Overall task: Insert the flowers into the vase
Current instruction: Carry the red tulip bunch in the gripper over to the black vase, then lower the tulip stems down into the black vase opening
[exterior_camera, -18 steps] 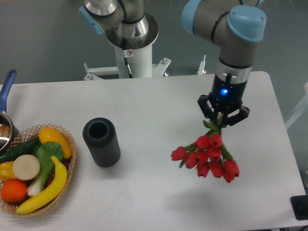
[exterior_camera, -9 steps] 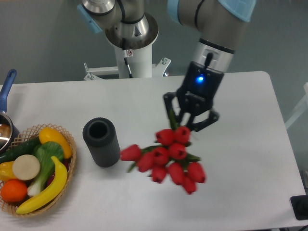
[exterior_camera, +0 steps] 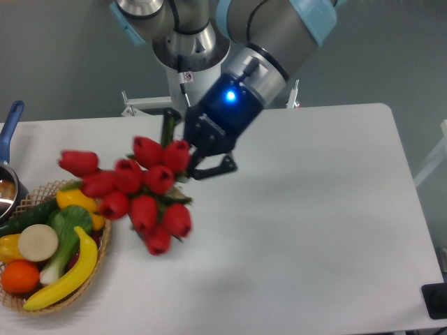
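Woven wicker basket (exterior_camera: 98,258) of fruit, vegetables at left on white worktop (exterior_camera: 314,230). Red tulip bunch (exterior_camera: 136,188) airborne, blurred, hiding vase; pincer (exterior_camera: 192,150) clamps its green stems.

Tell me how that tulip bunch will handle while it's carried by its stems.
Likely top-heavy: the flowers fan out wide beyond the gripper clamping their stems. Probably light, since one pinch carries them. The heads look splayed unevenly, so they may sway or flop.

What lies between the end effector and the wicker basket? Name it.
In the fixed camera view, the flowers, held by the end effector, fill that stretch and reach over the basket rim.
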`<action>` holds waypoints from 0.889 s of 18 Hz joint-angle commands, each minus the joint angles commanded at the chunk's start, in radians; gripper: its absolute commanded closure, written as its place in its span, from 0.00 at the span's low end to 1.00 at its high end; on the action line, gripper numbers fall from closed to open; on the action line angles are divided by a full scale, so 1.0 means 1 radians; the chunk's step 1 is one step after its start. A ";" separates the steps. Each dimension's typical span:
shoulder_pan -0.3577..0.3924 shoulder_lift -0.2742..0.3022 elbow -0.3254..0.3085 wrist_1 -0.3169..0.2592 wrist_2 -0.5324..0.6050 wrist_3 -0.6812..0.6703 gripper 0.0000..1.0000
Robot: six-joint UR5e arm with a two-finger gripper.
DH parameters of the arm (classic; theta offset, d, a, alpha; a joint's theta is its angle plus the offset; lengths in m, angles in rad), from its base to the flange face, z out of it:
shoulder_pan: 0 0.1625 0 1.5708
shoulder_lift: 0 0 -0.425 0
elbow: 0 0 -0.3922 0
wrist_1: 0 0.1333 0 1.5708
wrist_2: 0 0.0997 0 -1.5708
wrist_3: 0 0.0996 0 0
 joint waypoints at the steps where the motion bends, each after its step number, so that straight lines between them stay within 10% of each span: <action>1: -0.002 0.011 -0.018 0.003 0.000 0.003 1.00; 16: -0.018 0.026 -0.209 0.052 0.002 0.132 1.00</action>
